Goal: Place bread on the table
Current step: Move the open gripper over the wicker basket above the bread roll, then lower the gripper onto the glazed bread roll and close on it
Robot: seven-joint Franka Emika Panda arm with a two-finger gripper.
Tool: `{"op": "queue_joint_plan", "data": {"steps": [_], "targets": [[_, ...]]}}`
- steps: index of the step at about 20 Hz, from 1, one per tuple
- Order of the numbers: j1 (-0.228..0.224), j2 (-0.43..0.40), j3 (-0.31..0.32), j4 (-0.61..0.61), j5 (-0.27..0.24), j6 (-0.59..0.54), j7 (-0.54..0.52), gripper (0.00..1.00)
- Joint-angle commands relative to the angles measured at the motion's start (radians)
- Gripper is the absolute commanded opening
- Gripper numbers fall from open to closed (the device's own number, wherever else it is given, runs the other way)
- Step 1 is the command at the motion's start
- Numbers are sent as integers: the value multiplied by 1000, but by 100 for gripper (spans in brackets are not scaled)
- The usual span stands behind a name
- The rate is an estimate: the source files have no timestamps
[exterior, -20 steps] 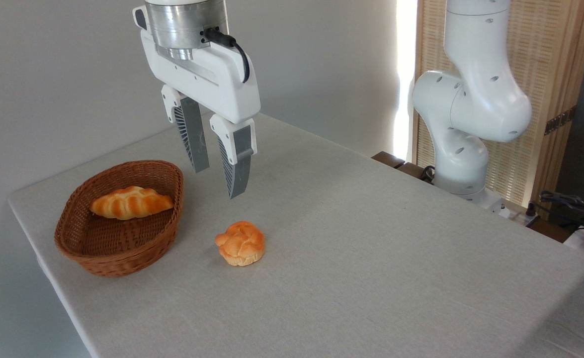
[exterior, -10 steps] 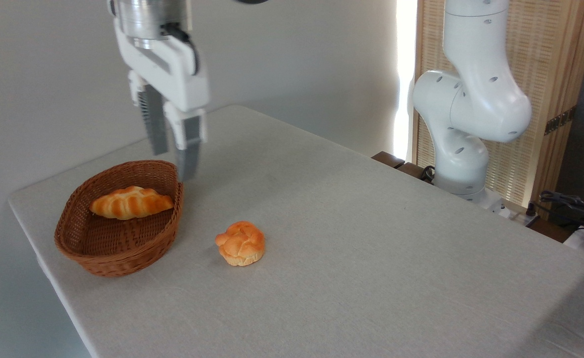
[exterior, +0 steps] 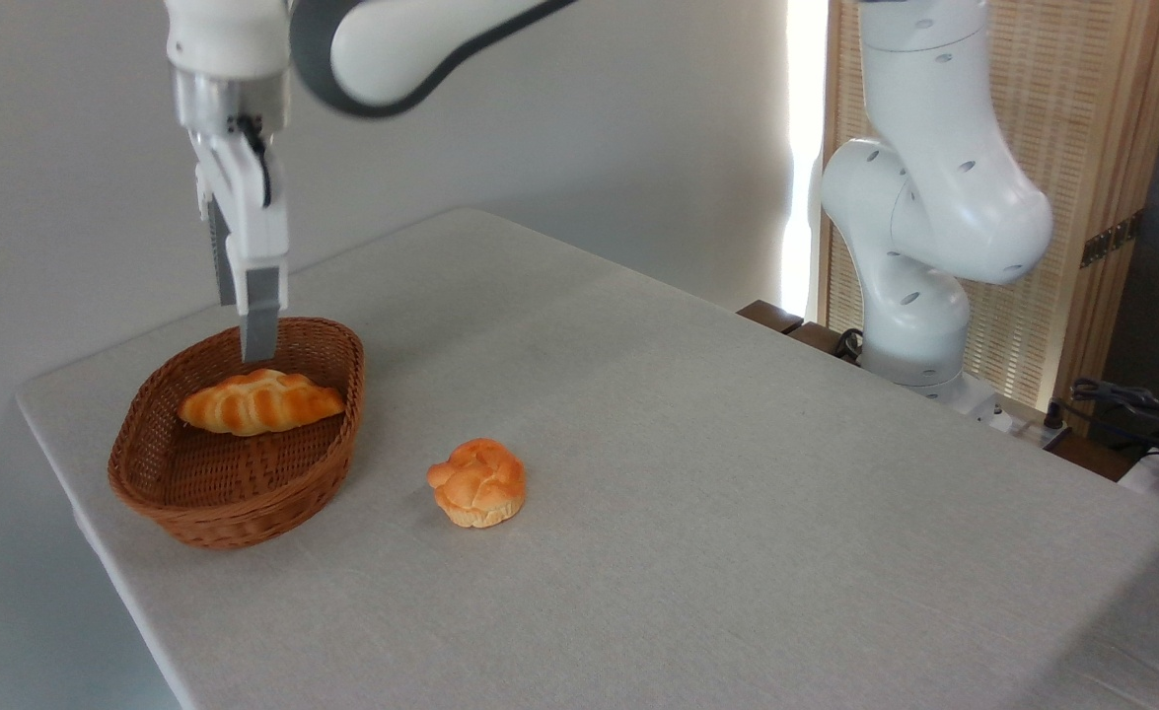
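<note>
Overlapping fingers (exterior: 259,340) edge-on above bread (exterior: 259,401), gap unreadable.

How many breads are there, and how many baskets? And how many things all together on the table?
Breads: 2, the long braided loaf in the basket and the round knotted bun on the table
Baskets: 1, the brown wicker basket
Total: 3

The table (exterior: 737,493) bears a wicker basket (exterior: 234,493) and a knotted bun (exterior: 477,482).
</note>
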Motion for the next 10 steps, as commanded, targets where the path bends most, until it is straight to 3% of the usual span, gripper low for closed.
{"op": "queue_joint_plan", "data": {"steps": [1, 6, 10], "targets": [[-11, 40, -56, -54, -9, 106, -4, 100], [-33, 72, -79, -120, 18, 210, 5, 100], [-48, 95, -80, -162, 80, 286, 4, 100]]}}
